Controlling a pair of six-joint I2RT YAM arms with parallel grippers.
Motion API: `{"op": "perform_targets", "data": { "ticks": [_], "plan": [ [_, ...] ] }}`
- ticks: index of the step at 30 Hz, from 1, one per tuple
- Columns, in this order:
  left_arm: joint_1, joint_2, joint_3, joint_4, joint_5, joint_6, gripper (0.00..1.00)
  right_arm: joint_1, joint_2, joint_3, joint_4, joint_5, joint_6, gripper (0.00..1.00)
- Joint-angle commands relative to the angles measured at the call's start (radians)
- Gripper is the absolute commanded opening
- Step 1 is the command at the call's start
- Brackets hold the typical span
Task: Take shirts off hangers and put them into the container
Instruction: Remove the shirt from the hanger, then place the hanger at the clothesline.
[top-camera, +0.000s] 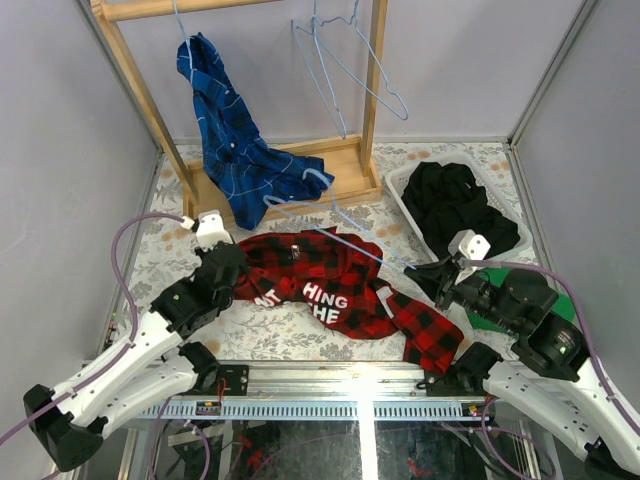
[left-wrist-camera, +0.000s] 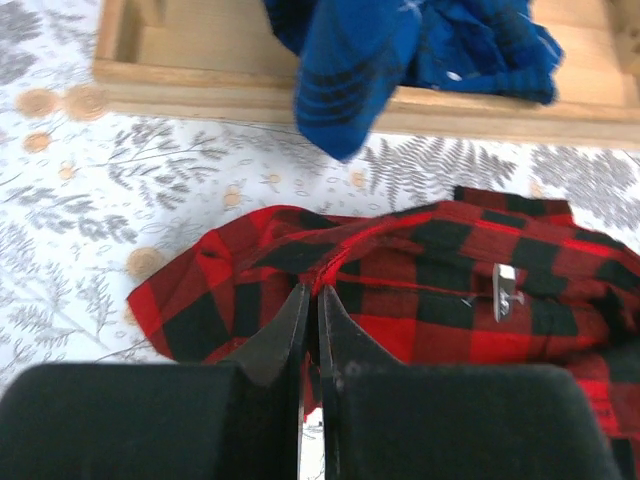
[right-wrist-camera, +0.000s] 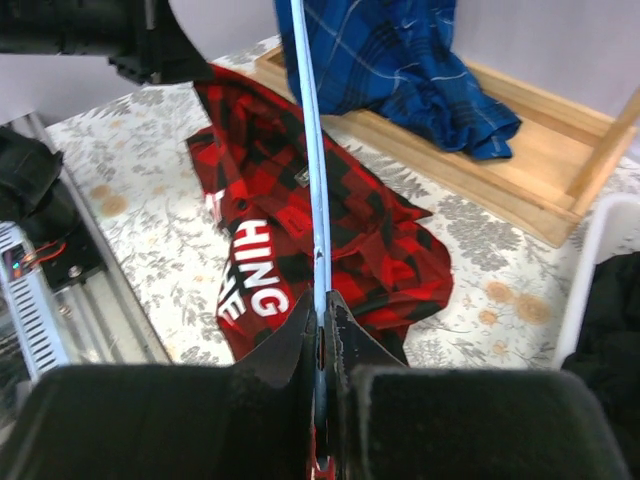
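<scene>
Black shirts (top-camera: 455, 205) are in the basket (top-camera: 398, 182). Your left claw (left-wrist-camera: 312, 292) pinches the red shirt (left-wrist-camera: 420, 300), and your right claw (right-wrist-camera: 322, 302) pinches a hanger (right-wrist-camera: 311, 150). The blue shirt (top-camera: 228, 150) waits.

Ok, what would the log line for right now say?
left gripper: shut on red-and-black plaid shirt | right gripper: shut on light-blue wire hanger

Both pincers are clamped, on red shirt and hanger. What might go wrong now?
The left pincer grips only a thin fold of the red shirt; it may slip under pull. The right pincer holds the hanger by one thin wire, which could twist. The hanger's far end lies by the blue shirt and might snag it.
</scene>
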Motion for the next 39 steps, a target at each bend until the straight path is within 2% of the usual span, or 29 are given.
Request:
{"op": "perform_targets", "data": {
  "ticks": [1, 4, 6, 8, 11, 12, 13, 14, 15, 19, 23, 26, 30, 34, 37, 39],
  "plan": [
    [0.007, -0.024, -0.02, 0.18, 0.269, 0.186, 0.0, -0.003, -0.028, -0.052, 0.169, 0.179, 0.011, 0.0],
    [0.006, 0.021, 0.033, 0.201, 0.579, 0.289, 0.0, -0.003, -0.013, -0.096, 0.269, 0.254, 0.038, 0.0],
    [0.005, 0.091, 0.113, 0.128, 0.742, 0.318, 0.0, -0.003, 0.001, -0.12, 0.322, 0.266, 0.051, 0.0],
    [0.003, 0.149, 0.173, 0.061, 0.841, 0.339, 0.0, -0.003, 0.016, -0.135, 0.357, 0.251, 0.059, 0.0],
    [-0.001, 0.206, 0.22, -0.021, 0.909, 0.363, 0.04, -0.003, 0.035, -0.146, 0.402, 0.238, 0.071, 0.0],
    [-0.002, 0.209, 0.233, -0.039, 0.9, 0.361, 0.1, -0.003, 0.04, -0.149, 0.416, 0.235, 0.076, 0.0],
    [-0.003, 0.205, 0.238, -0.046, 0.877, 0.357, 0.22, -0.003, 0.045, -0.153, 0.432, 0.229, 0.083, 0.0],
    [-0.003, 0.195, 0.239, -0.05, 0.842, 0.348, 0.42, -0.003, 0.05, -0.156, 0.444, 0.224, 0.083, 0.0],
    [-0.003, 0.183, 0.242, -0.053, 0.79, 0.339, 0.51, -0.002, 0.055, -0.158, 0.454, 0.225, 0.086, 0.0],
    [-0.003, 0.097, 0.232, -0.056, 0.558, 0.301, 0.76, -0.003, 0.084, -0.162, 0.5, 0.275, 0.123, 0.0],
    [-0.003, -0.022, 0.158, -0.001, 0.406, 0.274, 0.91, -0.003, 0.138, -0.156, 0.594, 0.302, 0.198, 0.0],
    [-0.003, -0.11, 0.073, 0.066, 0.367, 0.265, 0.99, -0.003, 0.216, -0.114, 0.637, 0.323, 0.261, 0.0],
    [-0.003, -0.159, 0.074, 0.069, 0.375, 0.252, 1.0, -0.004, 0.35, -0.007, 0.627, 0.35, 0.283, 0.0],
    [-0.003, -0.183, 0.067, 0.049, 0.314, 0.233, 1.0, -0.003, 0.467, 0.084, 0.634, 0.393, 0.322, 0.0],
    [-0.003, -0.185, 0.07, 0.035, 0.257, 0.201, 1.0, -0.003, 0.535, 0.033, 0.841, 0.427, 0.364, 0.0],
    [-0.002, -0.184, 0.07, 0.028, 0.25, 0.191, 1.0, -0.004, 0.6, 0.056, 0.911, 0.405, 0.372, 0.0]
  ]
}}
